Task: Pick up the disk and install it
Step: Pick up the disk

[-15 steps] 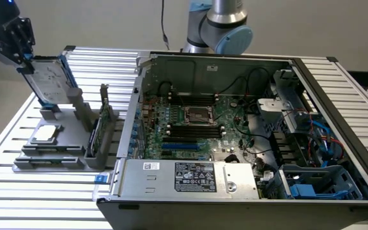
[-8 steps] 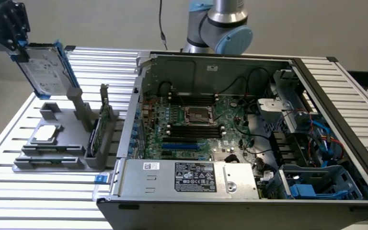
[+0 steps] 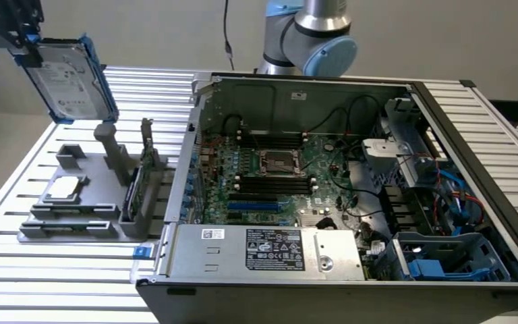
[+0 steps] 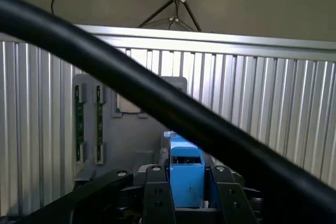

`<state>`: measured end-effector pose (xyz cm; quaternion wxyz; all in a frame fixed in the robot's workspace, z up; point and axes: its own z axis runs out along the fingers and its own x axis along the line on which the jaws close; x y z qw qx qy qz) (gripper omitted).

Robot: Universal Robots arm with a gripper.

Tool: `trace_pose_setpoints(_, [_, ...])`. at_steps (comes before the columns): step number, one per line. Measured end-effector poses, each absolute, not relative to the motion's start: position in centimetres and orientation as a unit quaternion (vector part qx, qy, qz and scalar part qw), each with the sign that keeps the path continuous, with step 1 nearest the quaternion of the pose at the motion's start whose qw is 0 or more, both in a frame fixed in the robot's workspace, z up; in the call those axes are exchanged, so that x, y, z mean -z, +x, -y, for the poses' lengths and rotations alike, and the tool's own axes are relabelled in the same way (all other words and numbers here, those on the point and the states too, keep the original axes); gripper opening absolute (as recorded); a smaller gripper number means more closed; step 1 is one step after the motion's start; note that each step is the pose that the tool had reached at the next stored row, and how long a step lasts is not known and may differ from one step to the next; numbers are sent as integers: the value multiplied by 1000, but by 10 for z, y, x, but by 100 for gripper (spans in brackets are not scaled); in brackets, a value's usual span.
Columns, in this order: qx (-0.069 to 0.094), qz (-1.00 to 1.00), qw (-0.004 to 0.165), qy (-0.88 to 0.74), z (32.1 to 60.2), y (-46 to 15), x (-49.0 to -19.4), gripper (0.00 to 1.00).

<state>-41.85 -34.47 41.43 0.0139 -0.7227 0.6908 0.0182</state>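
The disk (image 3: 72, 79), a silver-grey drive with a white label and blue rails, hangs tilted in the air at the exterior view's upper left. It is above the grey holder (image 3: 79, 209). My gripper (image 3: 21, 42) is shut on its upper edge. In the wrist view a blue rail of the disk (image 4: 186, 163) sits clamped in my gripper (image 4: 187, 196), with a black finger (image 4: 157, 195) on either side. The open computer case (image 3: 475, 135) lies to the exterior view's right of the disk, its motherboard (image 3: 277, 169) exposed.
A small silver CPU chip rests on the grey holder, and a card (image 3: 137, 185) stands upright in its slot. A blue drive bay (image 3: 444, 260) sits in the case's near right corner. The arm's base (image 3: 313, 34) rises behind the case. A black cable (image 4: 157, 103) crosses the wrist view.
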Motion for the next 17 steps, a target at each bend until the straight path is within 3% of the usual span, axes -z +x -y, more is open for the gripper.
trace_pose_setpoints(17, [-23,-690,16,-723,351,-342,-479,33])
